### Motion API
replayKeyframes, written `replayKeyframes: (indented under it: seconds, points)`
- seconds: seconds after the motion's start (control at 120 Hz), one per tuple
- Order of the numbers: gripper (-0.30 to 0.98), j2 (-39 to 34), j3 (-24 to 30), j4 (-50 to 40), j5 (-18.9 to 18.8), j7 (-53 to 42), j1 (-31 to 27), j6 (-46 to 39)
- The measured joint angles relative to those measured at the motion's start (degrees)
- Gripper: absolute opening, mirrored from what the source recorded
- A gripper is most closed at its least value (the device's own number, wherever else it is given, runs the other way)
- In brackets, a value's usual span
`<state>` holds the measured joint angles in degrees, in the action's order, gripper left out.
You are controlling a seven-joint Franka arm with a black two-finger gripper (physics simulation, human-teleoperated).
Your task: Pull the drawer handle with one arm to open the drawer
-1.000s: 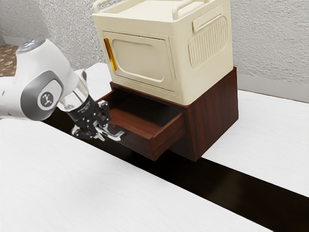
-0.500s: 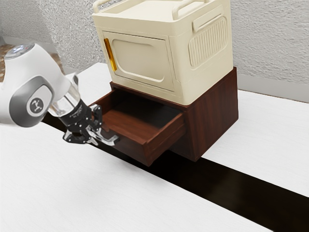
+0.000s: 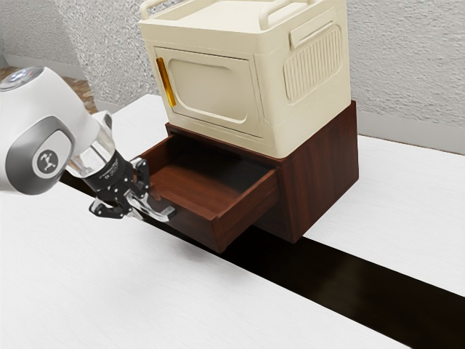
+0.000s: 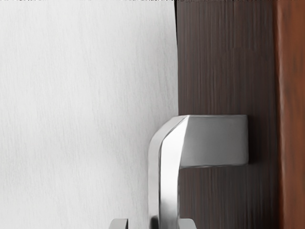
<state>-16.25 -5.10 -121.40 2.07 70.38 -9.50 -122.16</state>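
"Exterior view, current entry: drawer stands well out of the cabinet, its inside in plain sight. What is the change over the last second?"

"Further out, by comparison of the frames. Its front corner now lies nearer the exterior view's left, and the arm has backed off the same way. Most of that shift falls in the first half of the interval; the latest half adds only a little."

"And the cabinet?"

"No shift noted. The same goes for the beige box on top of it. So the motion is the drawer sliding, not the whole piece being dragged."

"State of the gripper?"

"Spread. In the wrist view the handle runs between the fingers; one appears to touch it, while a gap remains on the other side. I record a hook-like pull, not a pinch."

"Location of the handle, for the record?"

"Fixed to the drawer's front face, at the gripper."

"Interpretation?"

"The pull works, and the task looks nearly complete, perhaps already sufficient. If more travel is wanted, continue straight out along the slide, slowly. Risk: with that loose hold, a sideways drift could let the handle slip. If it is enough, ease clear without nudging the front back in."
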Motion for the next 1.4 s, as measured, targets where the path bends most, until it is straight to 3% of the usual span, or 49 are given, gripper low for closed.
replayKeyframes:
  seconds: [0.5,0.567,0.717,0.783,0.85,1.05,1.4]
  points:
    - [0.07,-2.71,0.05,2.43,-1.11,-0.23,0.8,-0.34]
    - [0.13,-2.55,0.28,5.11,-1.33,-0.2,1.38,0.35]
    - [0.39,-1.3,0.54,18.23,-1.12,1.2,4.96,9.32]
    - [0.47,0.76,0.53,26.32,-1.04,2.8,8.06,16.37]
    - [0.53,1.31,0.48,28.93,-0.98,4.33,10.63,22.02]
    - [0.62,1.4,0.46,27.84,-0.77,8.46,12.52,31.02]
    - [0.67,0.4,0.65,22.89,0.19,14.52,13.81,36.75]
